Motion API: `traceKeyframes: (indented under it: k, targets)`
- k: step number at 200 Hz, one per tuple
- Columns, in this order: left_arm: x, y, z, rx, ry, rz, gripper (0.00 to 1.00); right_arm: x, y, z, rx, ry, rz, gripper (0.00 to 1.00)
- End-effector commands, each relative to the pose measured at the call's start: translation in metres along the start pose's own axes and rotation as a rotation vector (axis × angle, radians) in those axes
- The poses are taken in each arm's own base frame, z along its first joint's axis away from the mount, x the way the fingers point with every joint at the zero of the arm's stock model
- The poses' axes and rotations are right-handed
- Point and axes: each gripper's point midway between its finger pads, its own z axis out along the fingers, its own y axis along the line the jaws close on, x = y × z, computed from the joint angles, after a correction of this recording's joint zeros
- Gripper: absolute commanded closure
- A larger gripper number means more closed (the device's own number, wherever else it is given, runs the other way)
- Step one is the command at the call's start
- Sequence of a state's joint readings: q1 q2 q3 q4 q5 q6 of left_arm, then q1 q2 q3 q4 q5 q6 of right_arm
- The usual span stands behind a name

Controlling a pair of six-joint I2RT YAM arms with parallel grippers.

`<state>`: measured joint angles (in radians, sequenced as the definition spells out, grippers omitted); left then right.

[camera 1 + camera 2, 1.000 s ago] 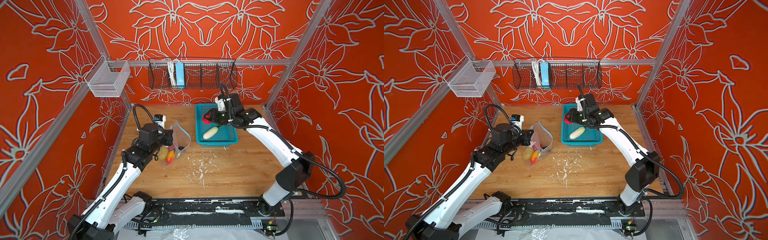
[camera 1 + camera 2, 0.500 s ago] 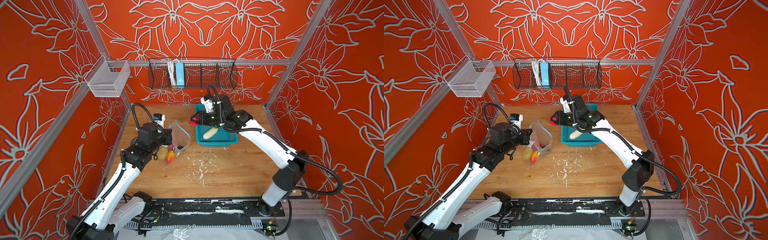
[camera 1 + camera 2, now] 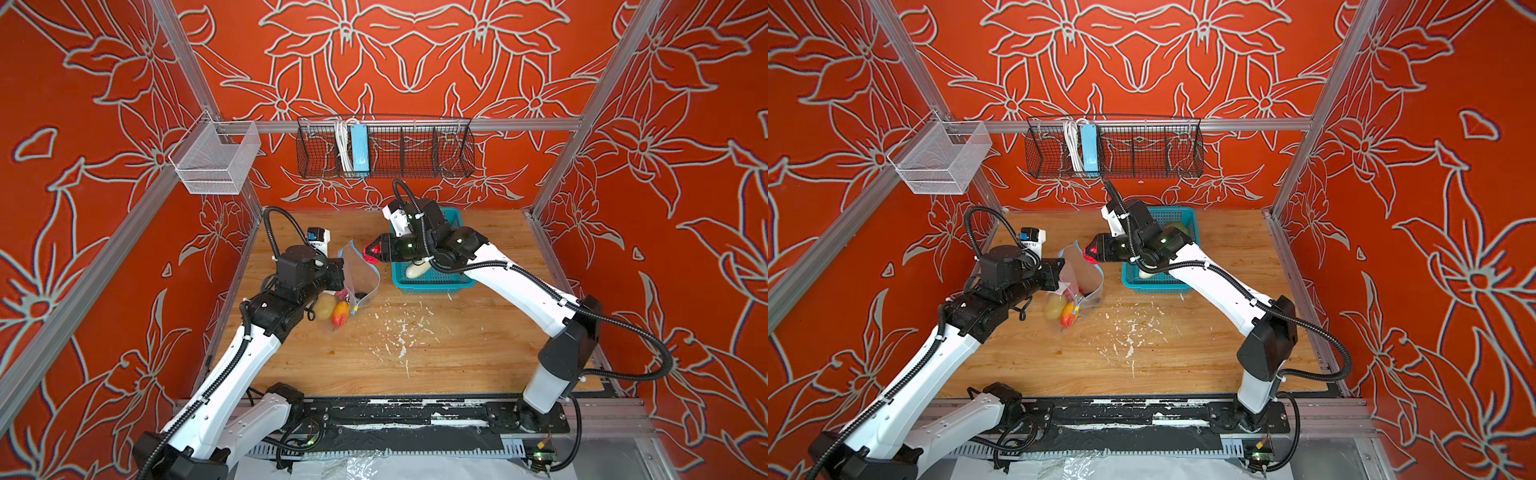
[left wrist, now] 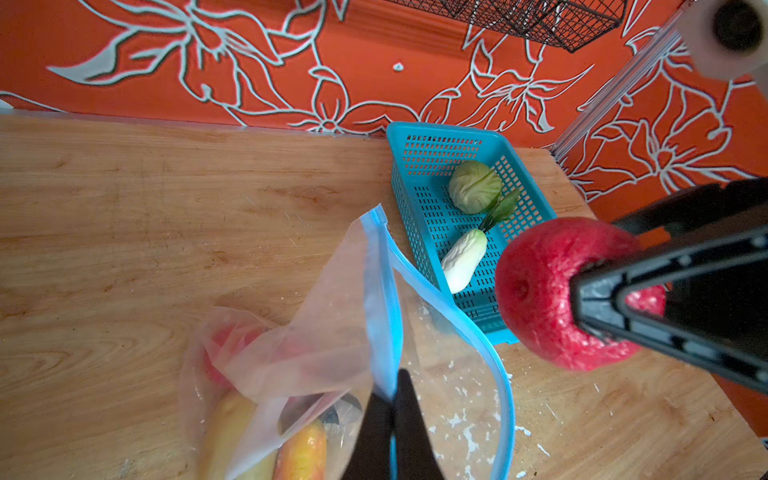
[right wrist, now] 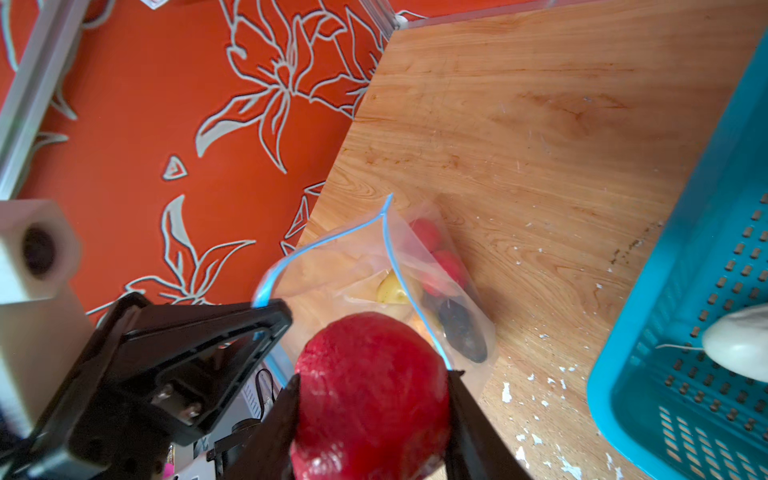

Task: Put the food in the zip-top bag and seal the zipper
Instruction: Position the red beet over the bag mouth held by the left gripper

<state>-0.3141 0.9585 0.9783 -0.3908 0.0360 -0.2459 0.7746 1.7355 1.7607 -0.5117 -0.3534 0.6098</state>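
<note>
Since a second ago, the right gripper (image 3: 375, 253) has swung off the basket (image 3: 434, 284) and out past its left side as both top views show it. We see it now beside the mouth of the zip-top bag (image 3: 359, 270), its fingers clenched on a round red fruit (image 5: 370, 390).

The bag sits on the table (image 3: 415, 365) just left of the basket in both top views. Its mouth is lifted and gaping toward the basket, and its lower part lies on the wood. The zipper (image 4: 384, 291) runs around that mouth as a light-blue strip, parted into two arcs. The left gripper (image 4: 392, 401) is pinched tight on one of them and holds that side up.

Inside the bag we make out a yellow potato (image 3: 326, 305), an orange-red fruit (image 3: 340, 314), a black piece (image 5: 461, 328) and red berries (image 5: 428, 237), all at the end farthest from the basket.

In the basket lie a green cabbage (image 4: 475, 186) and a white radish (image 4: 463, 261), its green leafy top touching the cabbage.

White flecks (image 3: 399, 332) are scattered on the table in front of the basket, and a black wire rack (image 3: 386, 151) hangs on the wall behind it.
</note>
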Motion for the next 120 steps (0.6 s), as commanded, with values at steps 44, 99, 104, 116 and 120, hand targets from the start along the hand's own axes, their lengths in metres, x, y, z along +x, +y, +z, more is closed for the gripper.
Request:
traceKeyframes:
  k: [44,99,104,116,120]
  targets:
    - [-0.009,-0.003,-0.006,0.006,-0.021,0.005,1.00,0.011,0.011,0.023,0.029,-0.009,-0.054,0.64]
    - [-0.012,-0.002,-0.010,0.003,-0.034,0.007,1.00,0.024,0.004,0.046,0.095,0.038,-0.074,0.64]
    - [-0.012,-0.003,-0.010,0.004,-0.034,0.008,1.00,0.024,-0.001,0.046,0.128,0.034,-0.077,0.64]
    - [-0.012,-0.002,-0.010,0.002,-0.033,0.008,1.00,0.022,-0.006,0.044,0.168,0.028,-0.094,0.64]
    - [-0.012,-0.002,-0.010,0.000,-0.035,0.008,1.00,0.022,-0.007,0.044,0.176,0.027,-0.100,0.64]
